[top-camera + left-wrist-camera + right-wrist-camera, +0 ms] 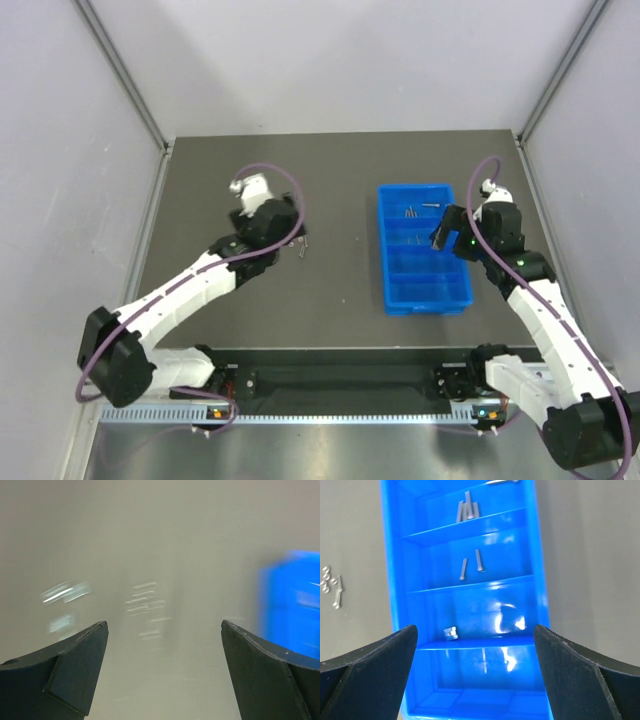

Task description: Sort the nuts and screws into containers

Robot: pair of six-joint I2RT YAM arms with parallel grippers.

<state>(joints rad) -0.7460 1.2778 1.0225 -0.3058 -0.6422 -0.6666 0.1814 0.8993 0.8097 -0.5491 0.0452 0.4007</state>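
Note:
The blue tray of containers (430,306) lies right of centre. My right gripper (441,236) hovers open over its right side. In the right wrist view the tray (540,555) fills the middle of the frame under the open right gripper (475,628). Screws (467,510) lie in a far compartment, two more screws (470,565) in the one nearer, and a nut (450,633) in the middle one. My left gripper (299,238) is open above loose hardware (303,251) on the mat. Its wrist view is blurred: the left gripper (164,625) is empty, with silvery streaks (145,605) ahead.
Loose nuts (326,577) and a screw (338,592) lie on the dark mat left of the tray. The blurred tray (295,595) shows at the right of the left wrist view. Grey walls enclose the table on three sides.

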